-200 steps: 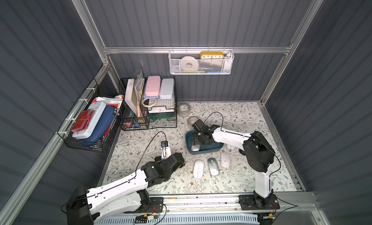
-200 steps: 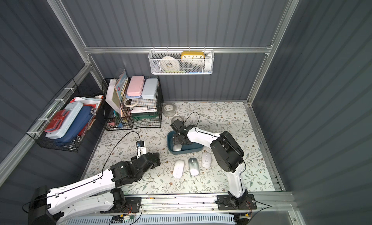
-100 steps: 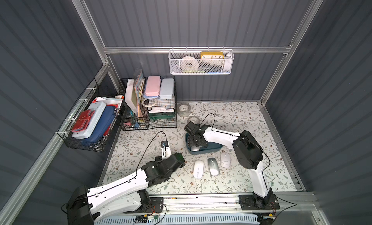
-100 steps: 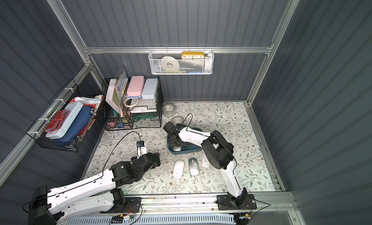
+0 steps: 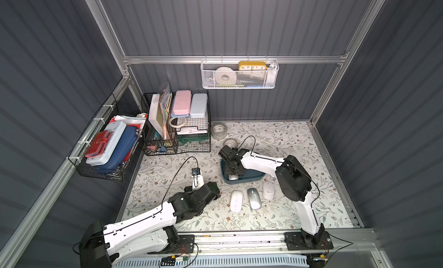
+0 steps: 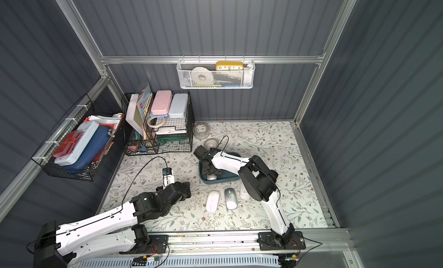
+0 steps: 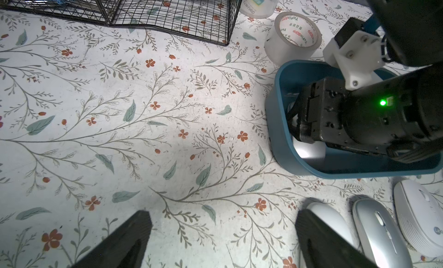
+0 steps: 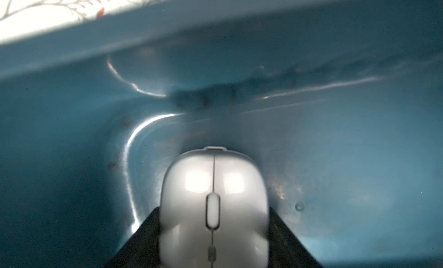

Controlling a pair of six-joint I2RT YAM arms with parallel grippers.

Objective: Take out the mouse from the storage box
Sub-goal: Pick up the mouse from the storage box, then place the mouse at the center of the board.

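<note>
The storage box (image 5: 254,177) (image 6: 227,180) is a shallow teal tub in the middle of the floral mat. A grey mouse (image 8: 213,183) (image 5: 233,178) lies at its left end. My right gripper (image 8: 213,211) (image 5: 233,171) reaches down into the tub, and its black fingers (image 8: 148,230) press against both sides of the mouse. The left wrist view shows that arm inside the tub (image 7: 278,125). My left gripper (image 7: 223,221) (image 5: 212,191) hovers open over bare mat left of the tub, with nothing between its fingers.
Three mice (image 5: 236,201) (image 5: 254,198) (image 5: 268,190) lie in a row on the mat in front of the tub. Two tape rolls (image 5: 218,130) (image 5: 230,142) sit behind it. A black wire basket (image 5: 177,125) stands back left, and a white mesh basket (image 5: 239,75) hangs on the wall.
My right gripper has lowered at the left end of the tub, and its jaws have narrowed onto the grey mouse. The left arm has not moved.
</note>
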